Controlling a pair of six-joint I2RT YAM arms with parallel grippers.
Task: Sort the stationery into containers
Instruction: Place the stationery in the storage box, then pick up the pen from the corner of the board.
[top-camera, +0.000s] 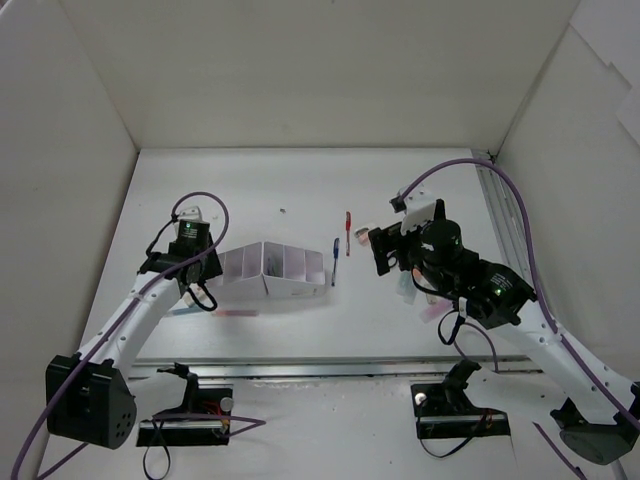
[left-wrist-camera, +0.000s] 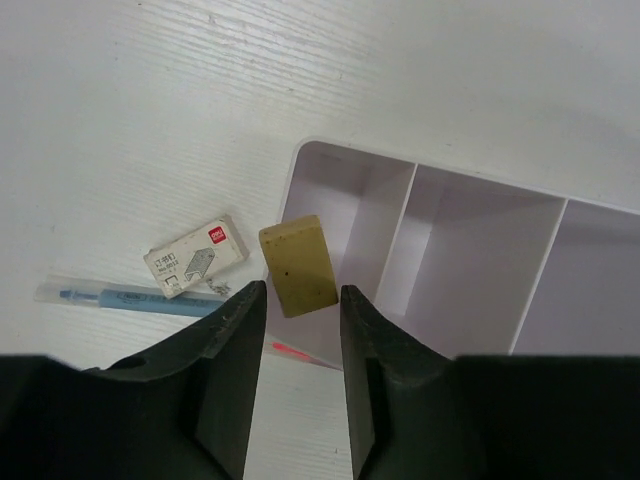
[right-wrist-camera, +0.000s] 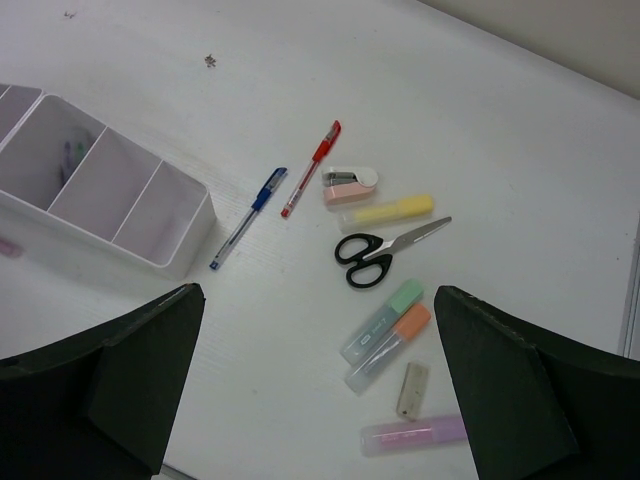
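**Eraser released over the end compartment**

The left pincer (left-wrist-camera: 303, 300) is letting go of a tan block-shaped eraser (left-wrist-camera: 296, 262). It releases the eraser above the end compartment of the low white plastic organizer (left-wrist-camera: 480, 250), probably so that it drops inside rather than onto the rim. The organizer sits left of the middle of the counter (top-camera: 300, 190), closer to the near edge. Just beside it lie a small white eraser in a printed sleeve (left-wrist-camera: 195, 256) and a pale blue pen in a clear wrapper (left-wrist-camera: 130, 298), neither yet sorted. The right pincer (right-wrist-camera: 318, 300) hangs spread wide over loose things toward the right edge: black-handled scissors (right-wrist-camera: 385, 250), a thin red pen (right-wrist-camera: 311, 168) and a short yellow marker (right-wrist-camera: 390, 210). It is likely choosing one. The counter is white and faintly grained, boxed in by plain white walls (top-camera: 300, 70).
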